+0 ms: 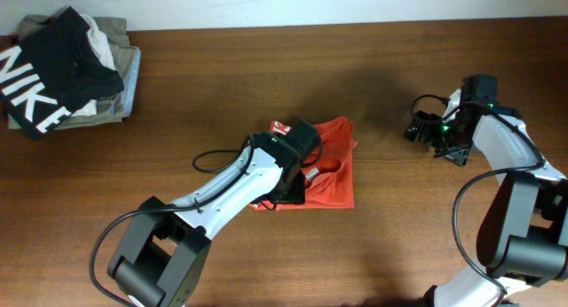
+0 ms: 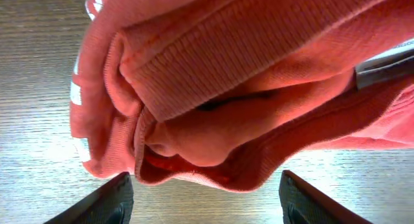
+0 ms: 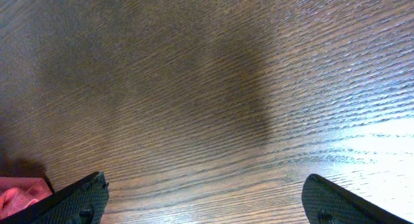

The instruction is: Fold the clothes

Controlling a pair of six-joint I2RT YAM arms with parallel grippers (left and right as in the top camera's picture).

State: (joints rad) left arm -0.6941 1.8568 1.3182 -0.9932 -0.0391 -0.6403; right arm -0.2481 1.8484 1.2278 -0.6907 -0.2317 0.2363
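- The red-orange T-shirt [image 1: 335,174] is lying bunched at the centre of the table [image 1: 177,112], under the left gripper [image 2: 204,185], whose jaws are standing apart and gripping nothing.
- The right gripper [image 3: 206,182] is hovering over wood with its jaws wide apart, away from the shirt.
- White marks on the shirt are showing but cannot be read.
- The black garment [image 1: 44,67] at far left is displaying NIKE and is lying on the khaki folded garments [image 1: 124,76].

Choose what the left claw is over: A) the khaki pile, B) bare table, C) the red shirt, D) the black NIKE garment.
C: the red shirt fills the left wrist view under the open left claw, and the overhead view agrees.
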